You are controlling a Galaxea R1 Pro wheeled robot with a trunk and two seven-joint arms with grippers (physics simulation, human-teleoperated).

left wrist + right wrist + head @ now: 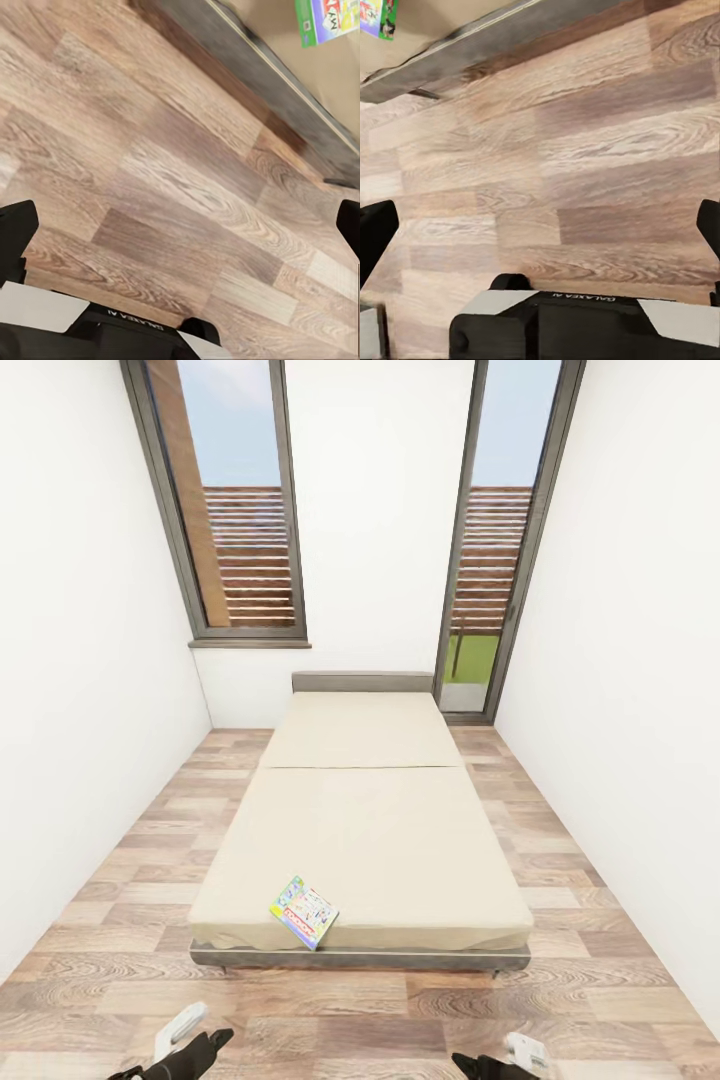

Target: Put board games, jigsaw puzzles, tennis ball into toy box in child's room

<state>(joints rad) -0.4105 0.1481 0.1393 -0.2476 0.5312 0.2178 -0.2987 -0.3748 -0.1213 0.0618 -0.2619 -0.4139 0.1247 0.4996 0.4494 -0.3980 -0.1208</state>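
The bed (362,810) stands in the middle of the floor (330,1010), its head end against the far wall between two windows. One board game (304,912) lies on the bed near its front edge, left of the middle. The floor runs along both long sides of the bed.

Head view high, facing the bed (360,830); both wrist views floorward, sharing its foot edge.
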